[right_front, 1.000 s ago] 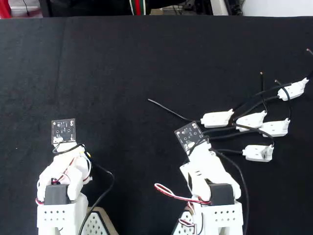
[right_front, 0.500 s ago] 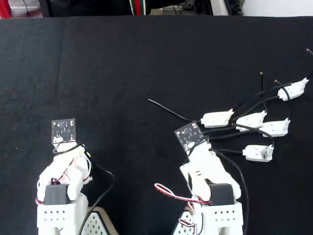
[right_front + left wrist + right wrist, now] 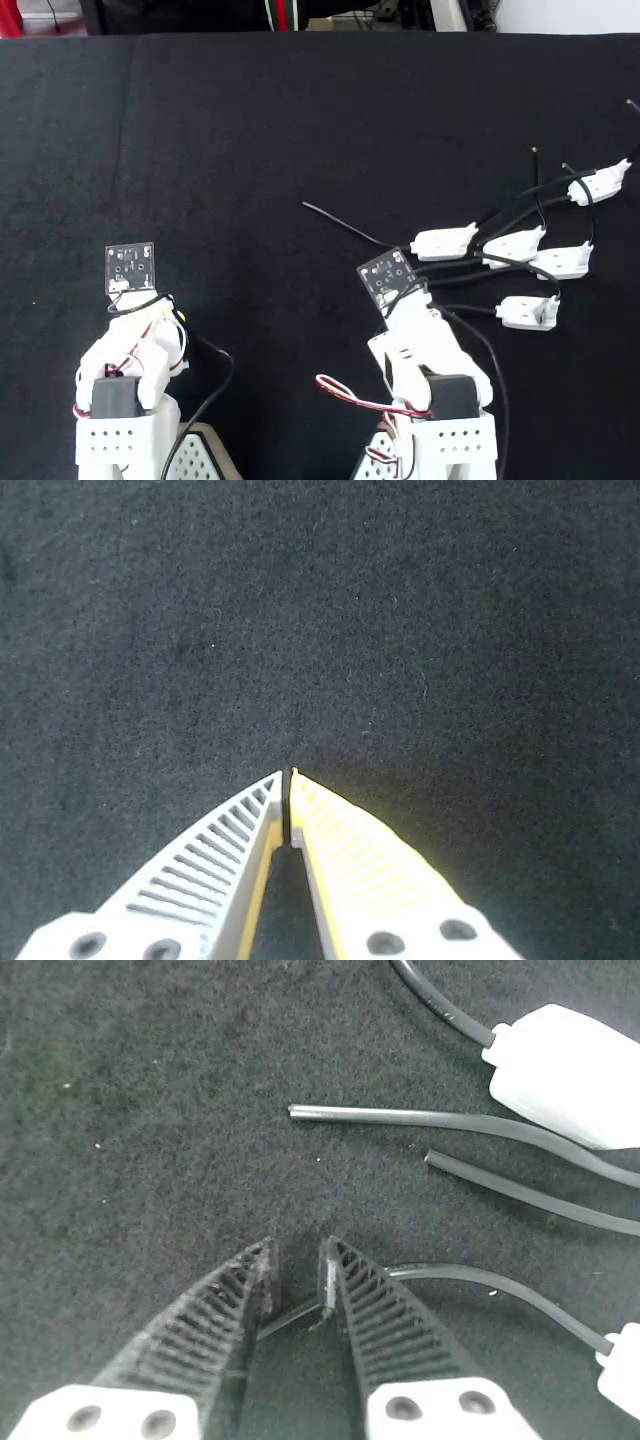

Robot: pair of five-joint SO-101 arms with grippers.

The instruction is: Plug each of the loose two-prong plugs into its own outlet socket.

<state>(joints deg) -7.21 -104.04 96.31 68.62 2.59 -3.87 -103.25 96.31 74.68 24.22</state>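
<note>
Folded low and side by side, well apart: white plastic left arm [image 3: 128,365] and white plastic right arm [image 3: 425,355], wrists angled down. On left gripper [image 3: 289,780], one white and one yellow ribbed finger, tips touching. On right gripper [image 3: 298,1255], dark ribbed fingers, tips narrowly parted.

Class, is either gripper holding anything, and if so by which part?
Nothing is held. The left gripper is shut and empty; the right gripper stands slightly open over a black cable, not clamping it.

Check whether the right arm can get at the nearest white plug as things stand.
Probably yes: the white plug lies uncovered on the cloth close to the right tool, with only loose black cables lying flat between them.
</note>
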